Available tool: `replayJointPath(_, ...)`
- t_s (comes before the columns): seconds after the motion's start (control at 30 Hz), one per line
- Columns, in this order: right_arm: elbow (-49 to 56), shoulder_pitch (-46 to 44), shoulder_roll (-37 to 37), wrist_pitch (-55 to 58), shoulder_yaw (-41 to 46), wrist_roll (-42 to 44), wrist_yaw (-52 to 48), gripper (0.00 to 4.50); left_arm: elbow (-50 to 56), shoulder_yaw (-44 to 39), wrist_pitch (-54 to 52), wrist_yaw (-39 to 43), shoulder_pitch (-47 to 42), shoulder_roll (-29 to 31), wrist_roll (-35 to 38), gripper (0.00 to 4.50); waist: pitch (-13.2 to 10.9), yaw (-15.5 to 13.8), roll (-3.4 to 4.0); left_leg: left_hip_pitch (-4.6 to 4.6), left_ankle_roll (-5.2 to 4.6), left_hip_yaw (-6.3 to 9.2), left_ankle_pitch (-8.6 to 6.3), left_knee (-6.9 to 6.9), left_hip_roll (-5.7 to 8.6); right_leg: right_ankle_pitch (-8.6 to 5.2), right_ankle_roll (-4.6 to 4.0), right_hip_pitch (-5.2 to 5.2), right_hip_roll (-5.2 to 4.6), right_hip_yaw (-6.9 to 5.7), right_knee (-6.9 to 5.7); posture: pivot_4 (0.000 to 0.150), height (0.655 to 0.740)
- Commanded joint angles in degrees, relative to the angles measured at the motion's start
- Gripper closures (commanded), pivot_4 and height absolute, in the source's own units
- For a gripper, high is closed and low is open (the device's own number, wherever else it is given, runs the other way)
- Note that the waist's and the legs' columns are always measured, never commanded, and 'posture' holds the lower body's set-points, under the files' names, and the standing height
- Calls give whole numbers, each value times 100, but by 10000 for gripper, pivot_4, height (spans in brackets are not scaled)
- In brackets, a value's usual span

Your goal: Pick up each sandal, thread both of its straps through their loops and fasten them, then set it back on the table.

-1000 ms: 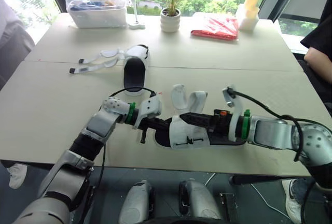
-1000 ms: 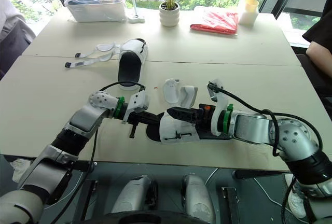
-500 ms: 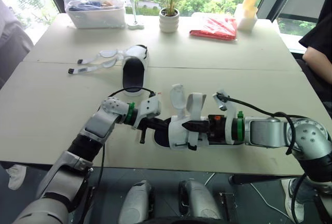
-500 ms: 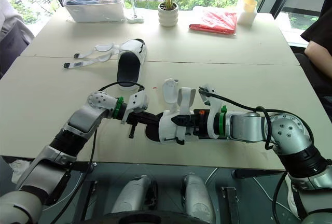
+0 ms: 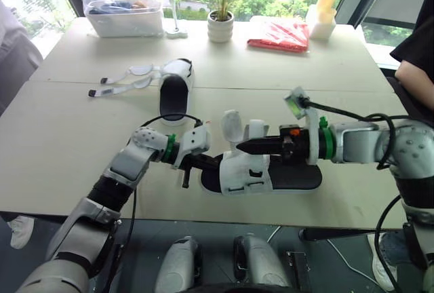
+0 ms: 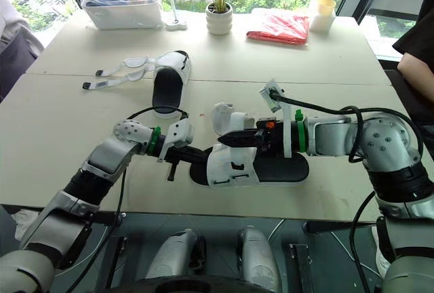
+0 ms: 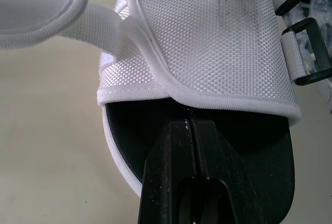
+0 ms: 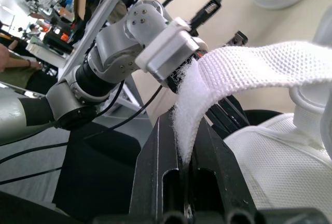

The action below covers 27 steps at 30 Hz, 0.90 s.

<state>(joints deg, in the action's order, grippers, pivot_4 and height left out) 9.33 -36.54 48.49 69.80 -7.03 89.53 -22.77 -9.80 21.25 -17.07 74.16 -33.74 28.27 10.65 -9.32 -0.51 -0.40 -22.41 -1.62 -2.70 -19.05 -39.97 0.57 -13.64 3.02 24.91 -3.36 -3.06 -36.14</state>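
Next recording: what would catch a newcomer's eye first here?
The right gripper is shut on a white strap of the near sandal at the front edge of the table, with the left gripper at its toe end. Farther back lies the second sandal, its straps spread open.

Your near sandal (image 6: 261,169) lies by the front edge of the table (image 6: 74,137), its toe pointing at your left gripper (image 6: 198,158), whose black fingers meet that toe end. Your right gripper (image 6: 224,141) reaches over the sandal from the heel side, fingers drawn together at the foot of an upright white strap (image 6: 222,116). The other sandal (image 6: 169,81) sits farther back on your left, its two straps (image 6: 115,76) lying open and flat on the table, well apart from both grippers.
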Motion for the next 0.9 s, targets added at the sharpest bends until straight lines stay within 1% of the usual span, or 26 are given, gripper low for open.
replayJointPath(0.03,-148,-114,-162,156,-42,-536,-467,44419,114,-34,-124,-108,163,163,-127,45000,0,3,0,0,0,0,0,2,0,3,5,1,0,0,0,1500,7241)
replayJointPath(0.17,-573,-209,-488,388,43,-811,-568,44419,286,-52,-172,-170,303,240,-101,45000,0,13,1,-1,0,0,0,4,0,5,8,3,0,0,0,1500,7241)
replayJointPath(0.33,-678,-157,-679,704,102,-1081,-723,44419,448,-74,-230,-234,411,289,-82,45000,0,15,2,-1,1,0,0,5,0,5,8,3,0,-1,-1,1500,7241)
replayJointPath(0.53,-629,-85,-756,1011,199,-1288,-938,44419,519,-91,-284,-284,444,320,-63,45000,0,14,3,-1,1,0,0,5,0,5,8,4,-1,-1,-1,1500,7241)
replayJointPath(0.77,-891,-192,-808,1520,427,-1436,-853,44419,452,-95,-260,-295,393,302,-86,45000,0,13,3,-1,1,0,0,6,0,5,8,3,-2,-1,-1,1500,7241)
replayJointPath(0.9,-901,-223,-811,1703,455,-1660,-891,44419,432,-93,-246,-303,377,284,-87,45000,1,14,4,-1,1,0,-1,6,0,5,8,4,-2,-1,0,1500,7241)
